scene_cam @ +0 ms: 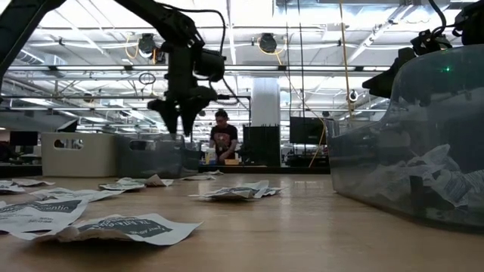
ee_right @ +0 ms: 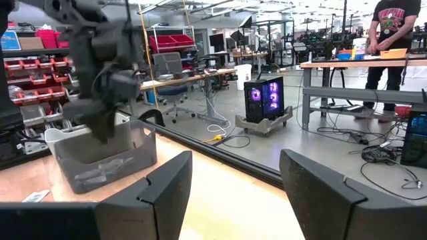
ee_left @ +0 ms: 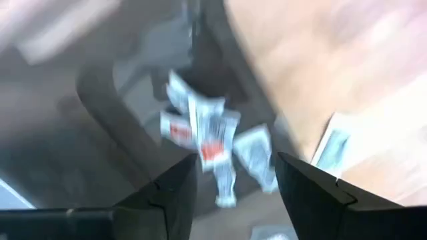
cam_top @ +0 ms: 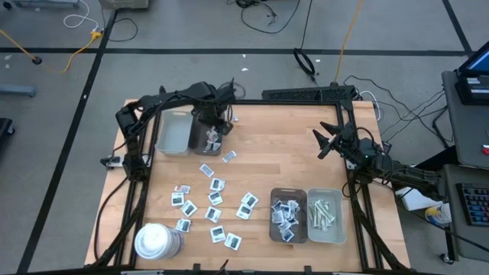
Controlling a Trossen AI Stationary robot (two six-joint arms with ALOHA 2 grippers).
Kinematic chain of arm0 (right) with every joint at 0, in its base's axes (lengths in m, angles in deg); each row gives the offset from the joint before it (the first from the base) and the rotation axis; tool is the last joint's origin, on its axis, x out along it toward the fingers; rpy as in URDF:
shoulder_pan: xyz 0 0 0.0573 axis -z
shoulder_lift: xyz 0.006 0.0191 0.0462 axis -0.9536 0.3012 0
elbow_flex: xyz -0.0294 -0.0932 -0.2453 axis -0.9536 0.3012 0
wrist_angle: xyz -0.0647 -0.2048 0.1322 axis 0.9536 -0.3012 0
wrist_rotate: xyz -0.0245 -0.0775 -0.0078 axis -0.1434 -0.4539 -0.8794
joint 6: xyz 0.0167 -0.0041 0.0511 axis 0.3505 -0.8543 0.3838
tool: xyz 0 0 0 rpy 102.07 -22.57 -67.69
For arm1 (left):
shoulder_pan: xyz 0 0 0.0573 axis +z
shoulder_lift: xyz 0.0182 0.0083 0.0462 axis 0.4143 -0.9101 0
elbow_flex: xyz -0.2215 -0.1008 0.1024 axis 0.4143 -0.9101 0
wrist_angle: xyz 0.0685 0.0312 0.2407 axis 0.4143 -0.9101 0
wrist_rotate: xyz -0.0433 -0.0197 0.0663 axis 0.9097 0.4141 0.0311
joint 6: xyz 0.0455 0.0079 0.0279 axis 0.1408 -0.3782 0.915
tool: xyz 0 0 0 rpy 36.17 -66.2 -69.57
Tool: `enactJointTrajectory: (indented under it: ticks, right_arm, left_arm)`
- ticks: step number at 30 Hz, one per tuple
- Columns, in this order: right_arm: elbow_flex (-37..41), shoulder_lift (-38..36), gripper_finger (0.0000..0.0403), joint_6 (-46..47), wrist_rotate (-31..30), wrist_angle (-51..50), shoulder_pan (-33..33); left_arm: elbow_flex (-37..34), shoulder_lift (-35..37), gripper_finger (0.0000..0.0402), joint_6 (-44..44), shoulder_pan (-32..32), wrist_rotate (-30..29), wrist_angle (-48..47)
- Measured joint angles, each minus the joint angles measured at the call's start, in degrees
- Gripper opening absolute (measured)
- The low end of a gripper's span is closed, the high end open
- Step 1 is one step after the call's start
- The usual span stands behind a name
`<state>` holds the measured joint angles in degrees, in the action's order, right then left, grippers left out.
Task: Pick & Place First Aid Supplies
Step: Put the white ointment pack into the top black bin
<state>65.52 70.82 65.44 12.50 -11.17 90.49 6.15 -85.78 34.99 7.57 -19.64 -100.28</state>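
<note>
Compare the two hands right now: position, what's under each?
The left hand hangs over the dark tray at the table's far left, packets lying below its open fingers. The right hand waits over bare wood at the far right, nothing beneath it. Both are open and hold nothing.

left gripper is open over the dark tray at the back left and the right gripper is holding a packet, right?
Not quite. The left gripper is open over the dark tray at the back left, but the right gripper holds nothing: the right wrist view shows its fingers spread with an empty gap.
</note>
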Motion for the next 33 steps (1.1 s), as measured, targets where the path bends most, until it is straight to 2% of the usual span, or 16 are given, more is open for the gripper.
enactJointTrajectory:
  ticks: [8,16,23,27,33]
  right_arm:
    - [-0.01,0.00,0.0220,0.01,0.00,0.00,0.02]
    - [-0.01,0.00,0.0221,-0.01,0.00,0.00,0.02]
    - [0.00,0.00,0.0221,-0.01,0.00,0.00,0.00]
    - [0.00,0.00,0.0222,0.01,0.00,-0.01,0.01]
    - [0.00,0.00,0.0220,0.01,0.02,0.00,0.02]
  left_arm:
    - [11.40,-3.24,0.0185,4.41,2.92,0.46,-3.39]
    - [26.21,-12.45,0.0164,9.54,4.46,0.39,-9.86]
    - [38.69,-20.35,0.0175,16.23,4.61,1.75,-11.77]
    - [41.75,-23.43,0.0187,21.65,4.81,1.92,-11.85]
    - [42.11,-26.98,0.0199,25.45,5.10,1.92,-11.88]
